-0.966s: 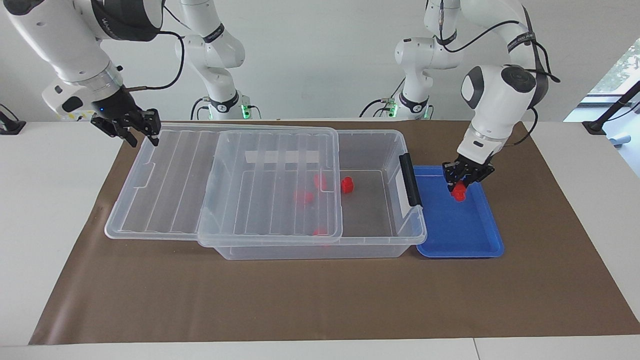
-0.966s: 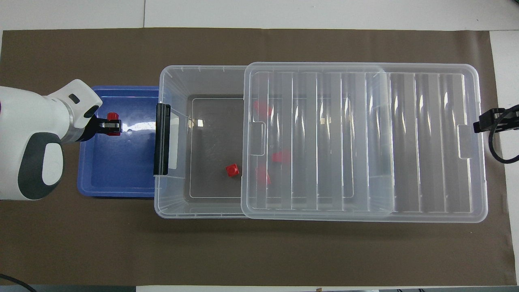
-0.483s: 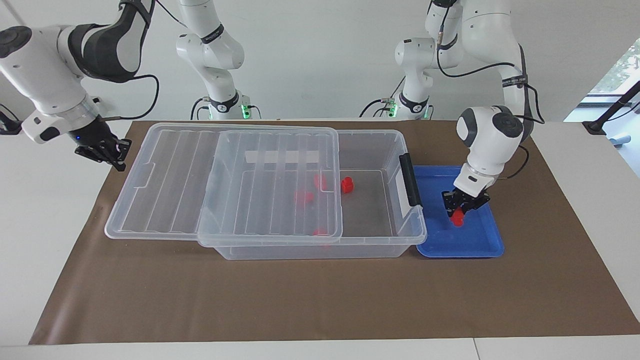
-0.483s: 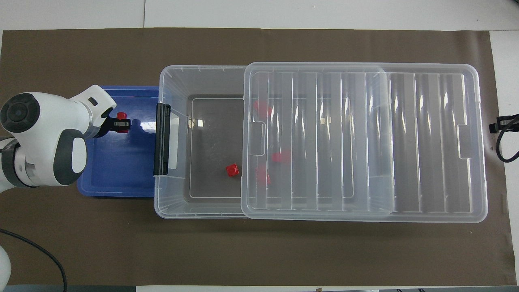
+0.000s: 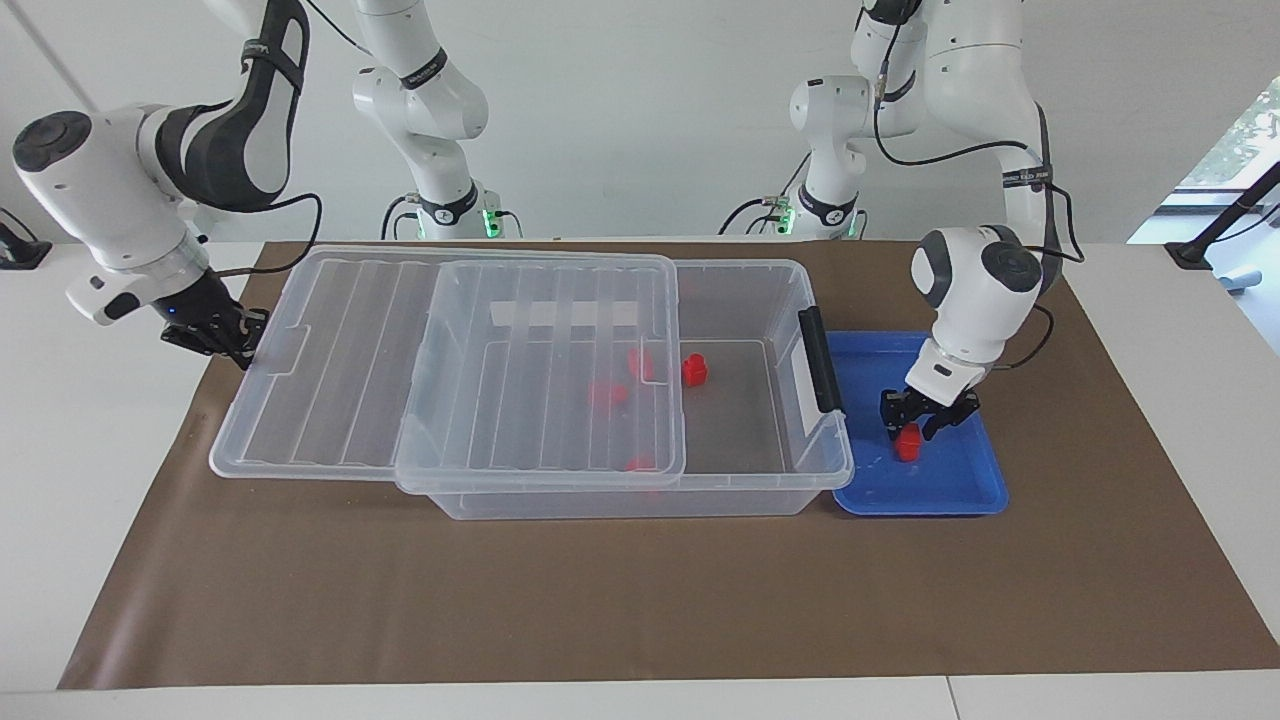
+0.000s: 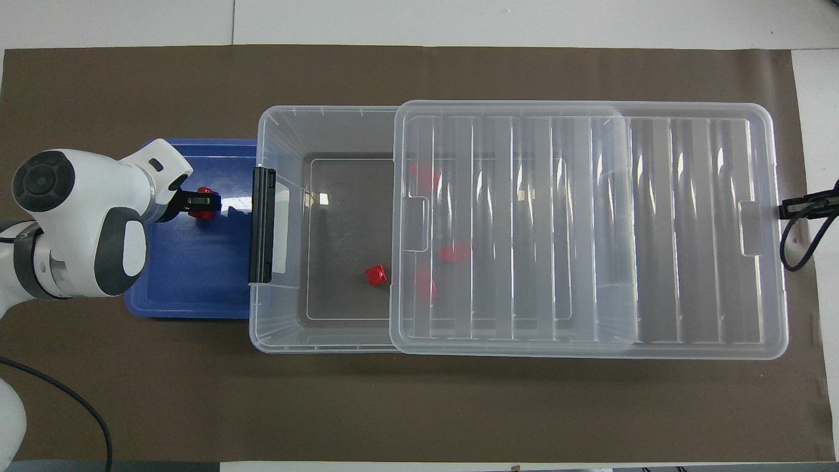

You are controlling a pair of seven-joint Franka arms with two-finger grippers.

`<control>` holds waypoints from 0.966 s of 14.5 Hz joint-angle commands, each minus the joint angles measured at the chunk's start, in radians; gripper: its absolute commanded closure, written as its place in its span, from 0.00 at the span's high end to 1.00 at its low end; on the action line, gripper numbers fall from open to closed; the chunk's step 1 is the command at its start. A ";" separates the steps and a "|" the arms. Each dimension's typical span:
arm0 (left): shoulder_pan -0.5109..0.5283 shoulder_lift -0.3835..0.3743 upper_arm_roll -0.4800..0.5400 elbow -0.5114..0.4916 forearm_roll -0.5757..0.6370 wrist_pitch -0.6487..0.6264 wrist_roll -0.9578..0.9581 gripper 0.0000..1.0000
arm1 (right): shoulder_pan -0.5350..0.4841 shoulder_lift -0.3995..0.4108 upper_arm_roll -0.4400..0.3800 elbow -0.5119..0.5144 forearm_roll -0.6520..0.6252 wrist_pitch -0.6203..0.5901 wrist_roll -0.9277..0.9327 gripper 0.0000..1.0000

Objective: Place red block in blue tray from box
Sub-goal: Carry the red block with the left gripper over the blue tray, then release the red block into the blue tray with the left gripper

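A white tabletop against a plain white wall carries a wide brown paper mat. On the mat sits a large clear plastic box with a black clip handle; its ribbed transparent lid is slid partway toward the right arm's end, overhanging it. 4 small red blocks lie inside the box, 1 of them uncovered. Beside the handle end lies a shallow blue plastic tray. The left tool is down in the tray around a small red plastic block resting on the tray floor; whether it clamps the block, I cannot tell. The right tool, fingertips together, hangs just beside the lid's overhanging edge.
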 commanded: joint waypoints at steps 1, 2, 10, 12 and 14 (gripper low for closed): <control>-0.002 -0.051 -0.001 0.036 0.008 -0.084 0.010 1.00 | -0.010 -0.012 0.011 -0.024 -0.008 0.019 -0.017 0.00; -0.002 -0.068 -0.001 0.052 0.008 -0.116 0.009 1.00 | -0.006 -0.012 0.012 -0.022 -0.008 0.019 -0.014 0.00; -0.003 -0.165 -0.010 0.320 0.011 -0.529 0.010 1.00 | 0.118 -0.026 0.014 -0.059 -0.008 0.018 0.220 0.00; 0.003 -0.163 -0.005 0.404 0.011 -0.609 0.021 1.00 | 0.154 -0.026 0.014 -0.061 -0.008 0.018 0.283 0.00; 0.006 -0.159 -0.001 0.479 0.012 -0.694 0.041 1.00 | 0.188 -0.028 0.014 -0.061 -0.008 0.018 0.341 0.00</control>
